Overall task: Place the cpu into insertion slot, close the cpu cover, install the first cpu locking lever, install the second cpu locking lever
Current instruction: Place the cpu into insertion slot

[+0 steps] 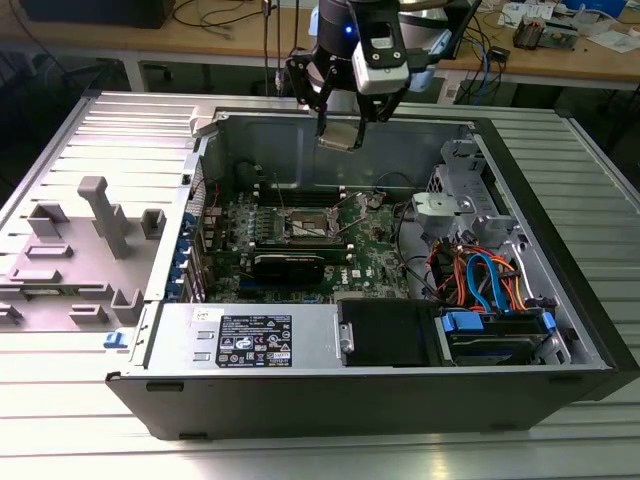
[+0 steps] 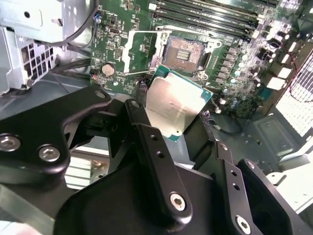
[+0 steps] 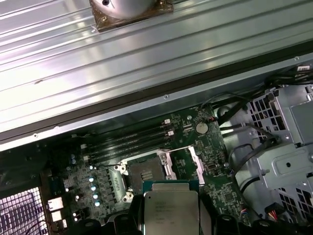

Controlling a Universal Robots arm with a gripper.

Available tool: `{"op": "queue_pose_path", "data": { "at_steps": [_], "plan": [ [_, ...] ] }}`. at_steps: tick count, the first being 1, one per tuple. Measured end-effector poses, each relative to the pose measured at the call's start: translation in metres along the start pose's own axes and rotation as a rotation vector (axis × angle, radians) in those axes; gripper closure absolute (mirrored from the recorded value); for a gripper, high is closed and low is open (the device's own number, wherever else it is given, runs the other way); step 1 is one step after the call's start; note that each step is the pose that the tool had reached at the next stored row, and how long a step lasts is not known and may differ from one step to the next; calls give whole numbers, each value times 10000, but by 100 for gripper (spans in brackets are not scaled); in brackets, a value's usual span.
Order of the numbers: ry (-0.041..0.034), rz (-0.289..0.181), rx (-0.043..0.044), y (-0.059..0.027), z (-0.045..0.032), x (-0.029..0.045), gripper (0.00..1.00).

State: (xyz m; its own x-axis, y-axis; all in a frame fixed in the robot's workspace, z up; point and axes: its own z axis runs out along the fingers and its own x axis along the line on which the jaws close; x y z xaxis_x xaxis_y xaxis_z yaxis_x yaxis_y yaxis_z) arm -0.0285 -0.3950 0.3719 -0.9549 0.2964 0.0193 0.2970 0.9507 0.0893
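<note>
My gripper (image 1: 340, 133) hangs over the open computer case, above the far edge of the green board, shut on the cpu (image 1: 341, 136). The cpu is a flat silver square with a green rim, and both wrist views show it (image 2: 175, 104) (image 3: 170, 209) pinched between the black fingers (image 2: 146, 134). The insertion slot (image 1: 311, 229) (image 2: 185, 51) (image 3: 145, 171) lies open and bare on the board below, well apart from the cpu. The cpu cover (image 2: 131, 49) (image 3: 191, 159) stands swung open beside the slot.
Long black memory slots (image 2: 210, 17) run along one side of the socket. A black box (image 1: 385, 332) and a labelled silver unit (image 1: 250, 338) line the case's near wall. A drive cage with coloured cables (image 1: 480, 275) fills the exterior view's right. Grey fixtures (image 1: 95, 215) stand outside.
</note>
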Motion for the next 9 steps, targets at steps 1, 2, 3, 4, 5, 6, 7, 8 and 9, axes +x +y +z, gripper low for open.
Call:
{"op": "queue_pose_path", "data": {
  "at_steps": [1,2,3,4,5,6,7,8,9],
  "plan": [
    [-8,87,-2,0,0,0,45],
    [-16,184,-4,-1,1,0,45],
    [-26,292,-6,-1,1,0,45],
    [-35,391,-8,-2,2,0,45],
    [-43,472,-9,-2,2,-1,45],
    [-56,628,-13,-3,2,-1,45],
    [-74,825,-16,-4,3,-1,45],
    [-86,961,-19,-5,3,-2,45],
    [-102,1137,-23,-6,4,-2,45]
  ]
}}
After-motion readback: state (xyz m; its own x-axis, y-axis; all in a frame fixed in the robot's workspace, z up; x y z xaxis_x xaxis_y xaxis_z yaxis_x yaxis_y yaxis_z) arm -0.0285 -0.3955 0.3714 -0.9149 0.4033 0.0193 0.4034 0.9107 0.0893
